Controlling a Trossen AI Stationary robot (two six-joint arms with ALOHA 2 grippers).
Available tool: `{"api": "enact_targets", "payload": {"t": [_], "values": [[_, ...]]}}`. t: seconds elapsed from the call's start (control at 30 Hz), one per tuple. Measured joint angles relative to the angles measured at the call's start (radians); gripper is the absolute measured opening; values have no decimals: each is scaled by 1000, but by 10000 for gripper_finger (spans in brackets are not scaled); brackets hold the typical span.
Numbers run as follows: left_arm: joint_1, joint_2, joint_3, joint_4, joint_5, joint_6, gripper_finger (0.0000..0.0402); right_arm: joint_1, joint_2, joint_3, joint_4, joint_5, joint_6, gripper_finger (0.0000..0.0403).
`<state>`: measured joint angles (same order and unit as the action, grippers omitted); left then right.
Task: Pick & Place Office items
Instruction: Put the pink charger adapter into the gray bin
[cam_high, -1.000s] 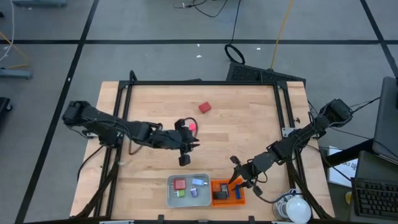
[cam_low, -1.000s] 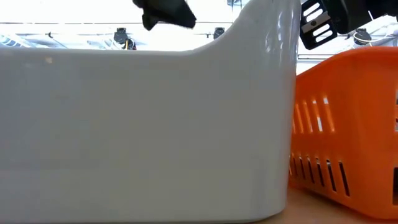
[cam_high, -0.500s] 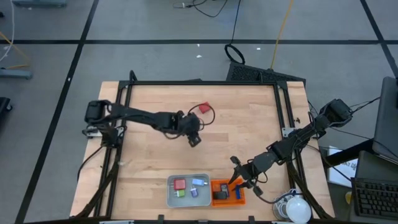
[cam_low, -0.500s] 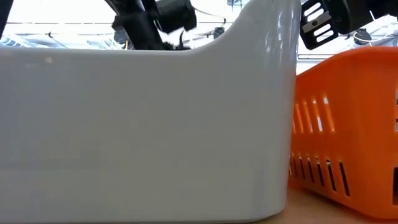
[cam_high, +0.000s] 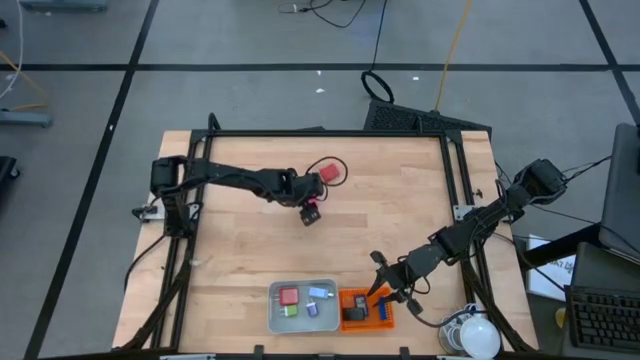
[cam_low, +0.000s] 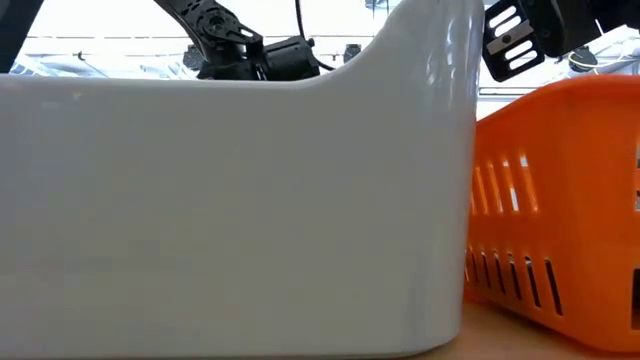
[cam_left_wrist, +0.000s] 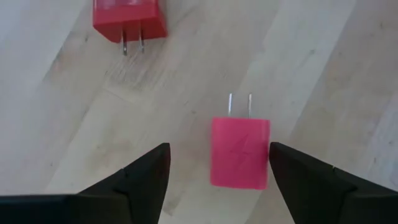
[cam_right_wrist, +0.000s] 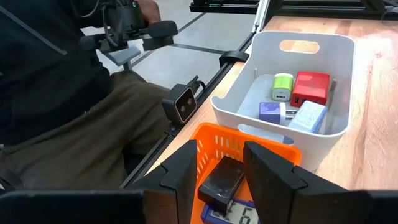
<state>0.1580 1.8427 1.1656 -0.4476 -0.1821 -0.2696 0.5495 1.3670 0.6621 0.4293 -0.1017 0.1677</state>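
A pink block with two prongs (cam_left_wrist: 240, 152) lies flat on the wood, with a red block (cam_left_wrist: 127, 18) just beyond it. My left gripper (cam_high: 310, 207) hangs open over the pink block (cam_high: 311, 212), a finger on either side of it. My right gripper (cam_high: 380, 288) hovers over the orange mesh basket (cam_high: 385, 322). Its fingers are drawn close together with nothing between them. A black flat piece (cam_right_wrist: 221, 180) and a white-blue one (cam_right_wrist: 239, 214) lie in the basket. Red (cam_right_wrist: 311, 88), green (cam_right_wrist: 283, 86) and blue (cam_right_wrist: 272, 112) pieces rest in the grey tray (cam_right_wrist: 249, 93). My left gripper has one finger (cam_left_wrist: 298, 177) right beside the pink block's long side (cam_left_wrist: 266, 155); I cannot tell whether it touches. The fingers point down, one on each side of the block, which lies flat on the table.
The tray (cam_high: 275, 310) and the basket stand side by side at the table's near edge. In the low view their walls (cam_low: 230, 200) fill the picture. A white round object (cam_high: 482, 335) sits at the near right corner. A person in dark clothes (cam_right_wrist: 56, 93) sits beyond that edge.
My left gripper has moved from the table's middle toward its far edge. It now stands over the pink block, close to the red one. The pink block lies about where it was.
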Motion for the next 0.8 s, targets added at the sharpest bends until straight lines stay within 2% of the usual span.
{"api": "enact_targets", "payload": {"t": [0.1, 0.33, 0.6, 0.8], "values": [[12, 0, 0, -7, 5, 5, 260, 0, 0, 0, 0, 0, 0, 119], [27, 35, 1, -10, 86, 6, 238, 0, 0, 0, -1, 0, 0, 118], [16, 65, 1, 1, 87, 47, 223, 0, 0, -1, -10, 0, 0, 119], [16, 65, 1, 22, 87, 66, 194, 0, 0, -1, -15, 0, 0, 115]]}}
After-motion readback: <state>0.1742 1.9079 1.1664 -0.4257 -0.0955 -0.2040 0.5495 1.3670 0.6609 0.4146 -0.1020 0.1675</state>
